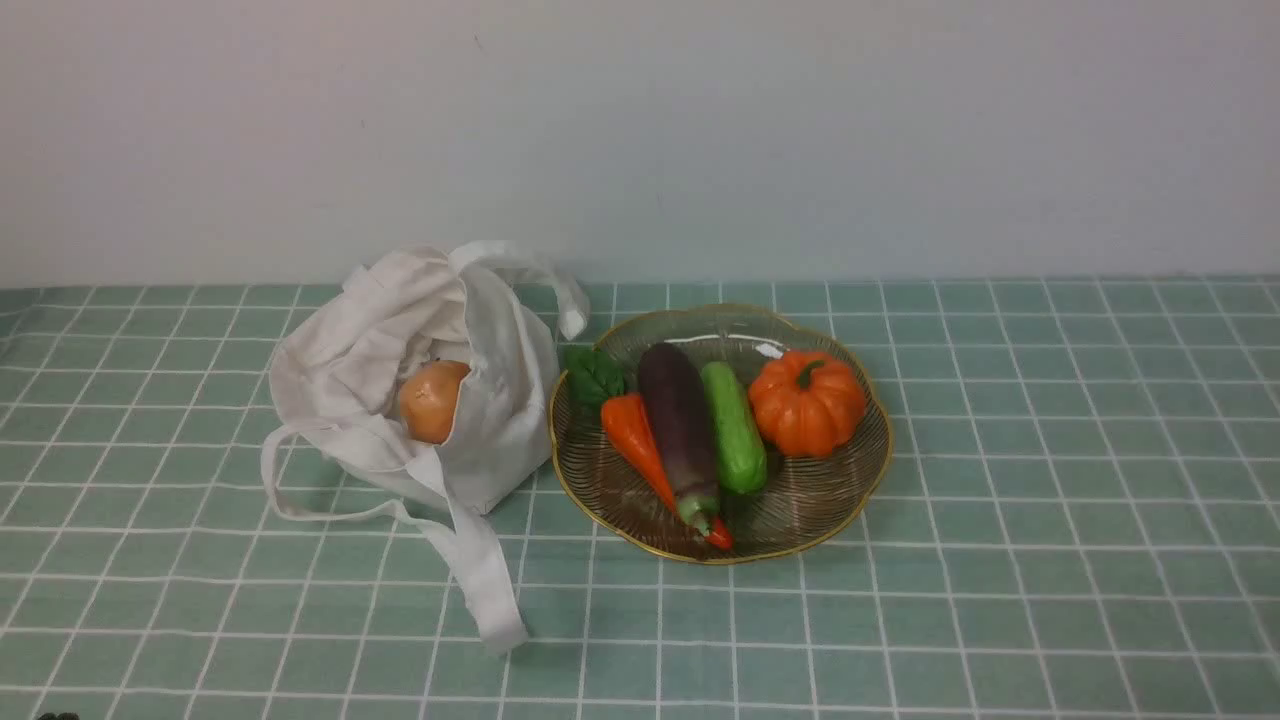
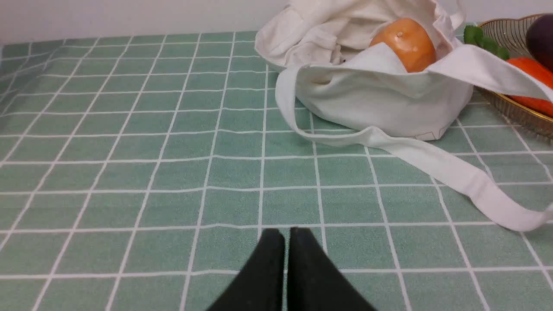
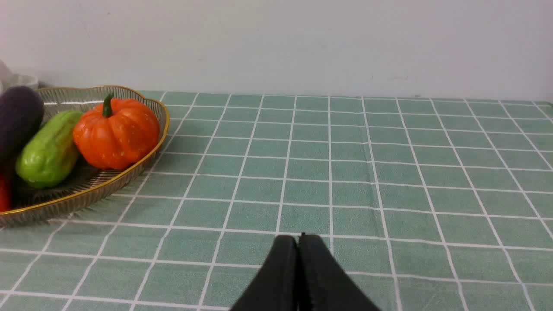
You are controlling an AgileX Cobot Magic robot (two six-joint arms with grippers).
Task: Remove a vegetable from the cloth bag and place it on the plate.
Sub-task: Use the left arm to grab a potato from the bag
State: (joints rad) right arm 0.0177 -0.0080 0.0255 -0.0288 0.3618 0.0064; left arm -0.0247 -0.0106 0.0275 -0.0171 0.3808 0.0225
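Desk: Which step are you on, operator, and where is the vegetable?

Field: You are at the pick-up stage, by all appearances. The vegetable (image 1: 432,402), a tan-brown, potato-like lump, sits in the mouth of the cloth bag (image 1: 505,400), on the robot's left side of the green checked tablecloth (image 1: 1050,600). The plate (image 1: 720,555), gold-rimmed, stands just beside the bag, and the vegetable is not on it.

Desk: And your two pincers?

Field: Your left gripper (image 2: 287,235) has its fingers together with nothing between them, well apart from the bag. Your right gripper (image 3: 299,242) is likewise closed and bare, over the cloth.

Desk: What does the next move call for?

Field: The left arm looks like your better choice, being on the bag's side. You need to spread its fingers, bring them to the bag's mouth and close on the lump alone, clear of the folds. A strap (image 1: 480,575) trails over the cloth toward the robot and could snag, so you would do well to lift straight up before crossing.

Desk: Is there room on the plate?

Field: You have some. The eggplant (image 1: 680,420), the green cucumber-like piece (image 1: 735,430) and the pumpkin (image 1: 808,403) crowd the middle and the far right; the near right part of the dish looks like your likeliest landing spot.
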